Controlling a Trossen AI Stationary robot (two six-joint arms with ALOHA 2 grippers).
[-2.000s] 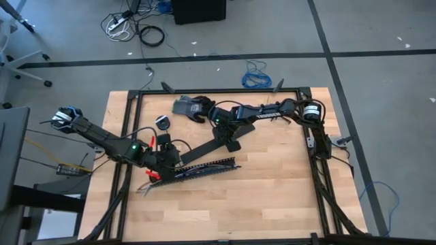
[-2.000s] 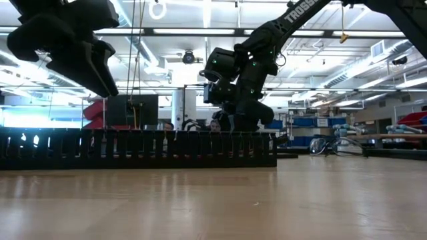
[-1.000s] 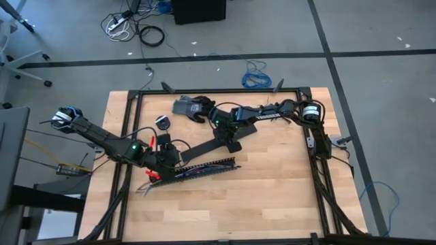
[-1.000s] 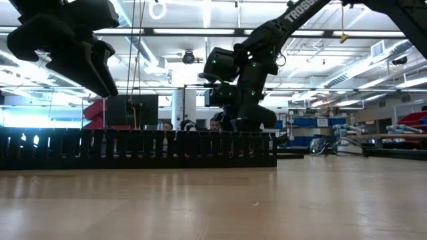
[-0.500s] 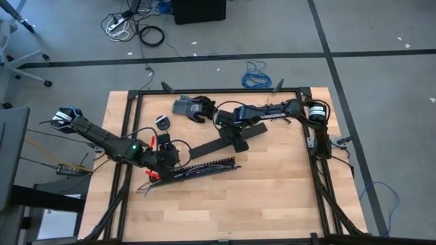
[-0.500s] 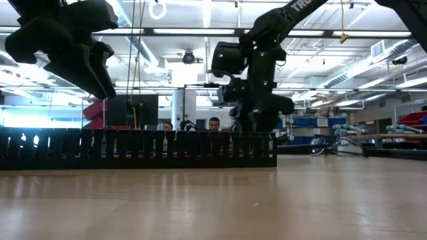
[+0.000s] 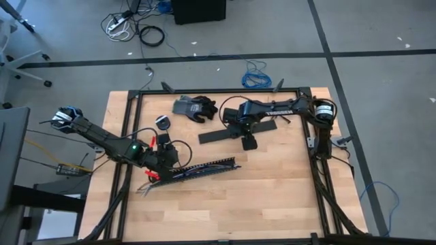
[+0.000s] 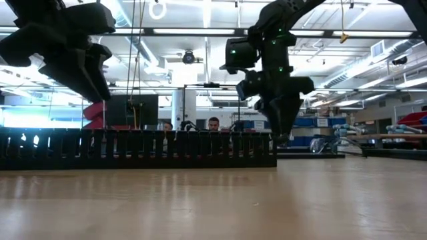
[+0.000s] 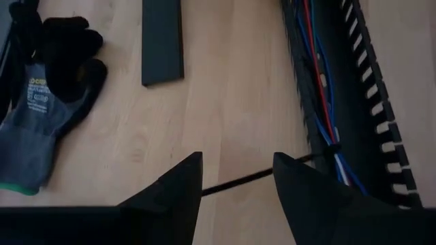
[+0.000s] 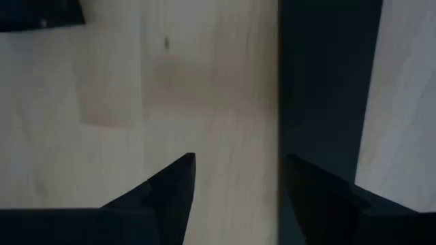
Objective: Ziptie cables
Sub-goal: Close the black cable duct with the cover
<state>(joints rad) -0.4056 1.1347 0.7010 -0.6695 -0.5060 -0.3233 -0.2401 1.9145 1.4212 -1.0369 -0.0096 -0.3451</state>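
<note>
From the high view I have the left gripper [image 7: 165, 155] low over the near end of the black slotted channel [image 7: 204, 167], where the cables [image 7: 194, 170] lie, their loose ends splaying past the channel's left end; the right gripper [image 7: 248, 141] hangs well apart, above bare table [image 7: 272, 197] beside a flat black cover strip [image 7: 221, 134]. In the low view the channel's slotted wall [image 8: 140, 148] hides the wires entirely, so I cannot judge their height from there. My left wrist view shows my fingers [image 9: 178, 187] spread, the red and blue wires [image 9: 320, 88] off to one side, and a thin black tie [image 9: 238, 179] crossing the gap between the fingers. The right wrist view shows parted, empty fingers [image 10: 174, 184] over wood. My worry: closing here could nip the channel wall or miss the tie, scattering wires out of the slots.
</note>
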